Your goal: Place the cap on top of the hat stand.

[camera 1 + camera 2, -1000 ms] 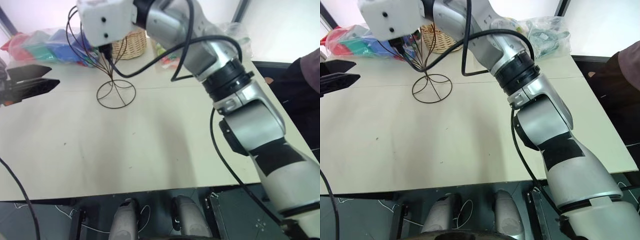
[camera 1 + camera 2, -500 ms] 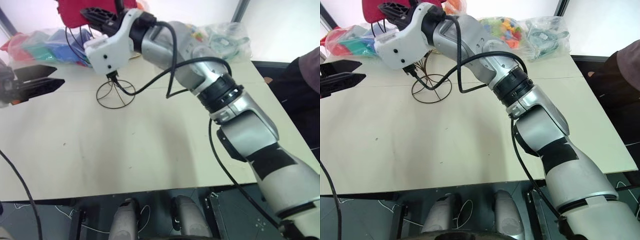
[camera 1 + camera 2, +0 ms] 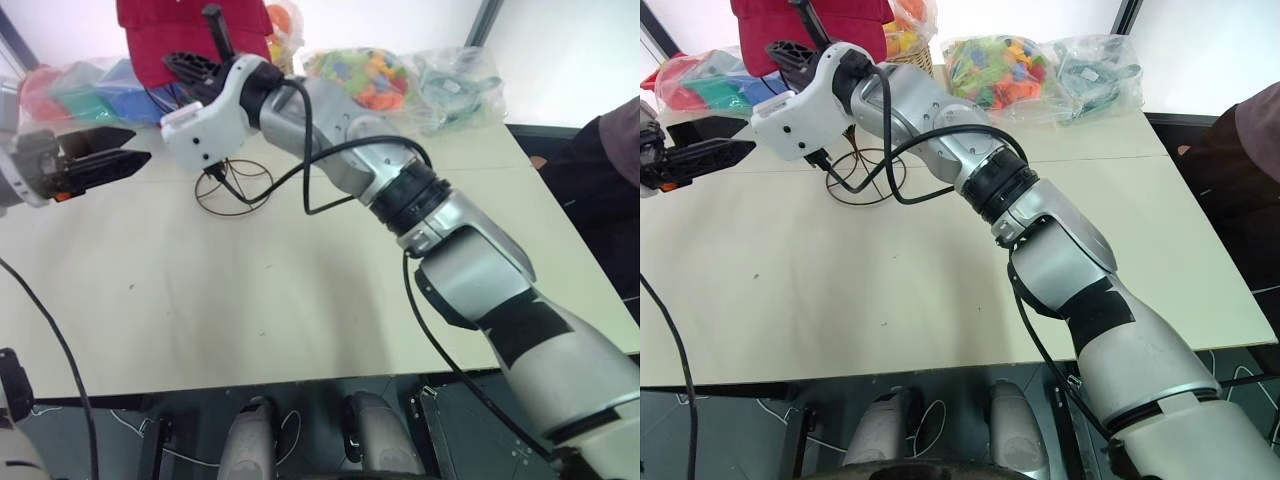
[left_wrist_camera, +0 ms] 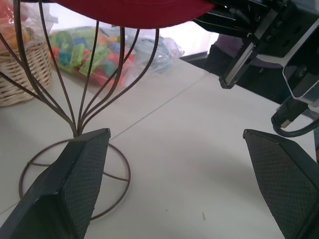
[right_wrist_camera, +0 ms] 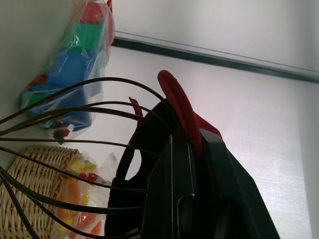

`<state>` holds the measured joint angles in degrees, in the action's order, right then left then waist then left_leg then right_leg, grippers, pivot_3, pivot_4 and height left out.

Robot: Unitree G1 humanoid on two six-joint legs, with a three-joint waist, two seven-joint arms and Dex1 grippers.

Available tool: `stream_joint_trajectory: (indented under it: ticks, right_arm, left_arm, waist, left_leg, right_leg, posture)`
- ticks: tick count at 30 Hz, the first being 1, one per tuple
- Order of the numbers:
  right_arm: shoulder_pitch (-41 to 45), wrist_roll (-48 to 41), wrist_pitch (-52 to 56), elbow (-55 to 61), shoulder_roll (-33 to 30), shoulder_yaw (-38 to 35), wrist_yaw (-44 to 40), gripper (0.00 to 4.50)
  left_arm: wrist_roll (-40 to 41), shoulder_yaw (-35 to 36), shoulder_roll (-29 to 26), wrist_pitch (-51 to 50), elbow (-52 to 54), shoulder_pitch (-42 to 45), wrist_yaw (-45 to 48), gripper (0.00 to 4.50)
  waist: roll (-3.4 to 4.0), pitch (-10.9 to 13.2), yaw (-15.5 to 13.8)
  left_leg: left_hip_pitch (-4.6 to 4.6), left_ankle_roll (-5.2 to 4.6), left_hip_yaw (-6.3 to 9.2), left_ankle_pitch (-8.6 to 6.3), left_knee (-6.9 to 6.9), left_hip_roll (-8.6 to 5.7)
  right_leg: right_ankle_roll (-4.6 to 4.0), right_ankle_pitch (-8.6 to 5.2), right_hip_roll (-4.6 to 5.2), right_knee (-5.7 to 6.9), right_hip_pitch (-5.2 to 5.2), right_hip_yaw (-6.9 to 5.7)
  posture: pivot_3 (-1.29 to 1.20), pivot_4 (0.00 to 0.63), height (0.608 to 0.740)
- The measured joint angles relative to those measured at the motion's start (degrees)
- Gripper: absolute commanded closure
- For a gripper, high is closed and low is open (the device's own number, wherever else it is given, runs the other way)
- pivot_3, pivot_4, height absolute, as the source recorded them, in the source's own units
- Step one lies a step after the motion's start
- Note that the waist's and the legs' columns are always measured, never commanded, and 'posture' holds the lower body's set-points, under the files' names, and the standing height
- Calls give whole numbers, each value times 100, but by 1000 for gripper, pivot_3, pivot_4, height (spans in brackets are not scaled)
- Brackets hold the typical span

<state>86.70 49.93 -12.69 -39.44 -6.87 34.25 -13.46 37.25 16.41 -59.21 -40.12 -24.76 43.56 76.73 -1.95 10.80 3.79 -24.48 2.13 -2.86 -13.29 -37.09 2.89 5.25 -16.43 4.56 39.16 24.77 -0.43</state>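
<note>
The dark red cap [image 3: 165, 35] hangs over the top of the hat stand, whose thin wires [image 4: 82, 94] rise from a round wire base [image 3: 233, 186] at the table's far left. In the left wrist view the cap [image 4: 134, 10] covers the upper ends of those wires. My right gripper [image 5: 192, 137] is shut on the cap's edge [image 5: 174, 94], just in front of the stand's head frame [image 5: 75, 114]. To the left of the stand, my left gripper [image 3: 140, 145] is level with it and points at it, its fingers [image 4: 70, 189] wide apart with nothing between them.
A wicker basket [image 5: 30, 199] stands right behind the stand. Clear bags of colourful toys [image 3: 365, 75] line the cream table's [image 3: 300, 300] far edge, with another bag [image 3: 60, 90] at the far left. A person's dark sleeve [image 3: 610, 150] shows beyond the table's right edge.
My right arm has come down and to the left, bringing the cap from above the picture onto the top of the stand. The left gripper has edged closer to the stand.
</note>
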Motion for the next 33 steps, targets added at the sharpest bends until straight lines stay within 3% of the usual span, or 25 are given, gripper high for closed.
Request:
stream_joint_trajectory:
  ticks: [12, 33]
  right_arm:
    - [-1285, 36, 492, 2013, -332, 94, -1181, 4457]
    - [-2123, 280, 1033, 3035, -320, 110, -1896, 4457]
  left_arm:
    - [-420, -470, 337, 329, -747, 717, 263, 0]
    - [-805, -617, 436, 468, -1230, 1121, 435, 0]
  waist:
    - [-8, -5, -110]
    - [-9, -5, -131]
  left_leg:
    - [4, 0, 6, 0, -7, -2]
    - [4, 0, 7, 0, -7, -2]
  right_leg:
    - [1, 1, -1, -1, -10, -5]
    - [1, 1, 0, -3, -11, -7]
  posture:
    - [0, 150, 740]
    - [0, 150, 740]
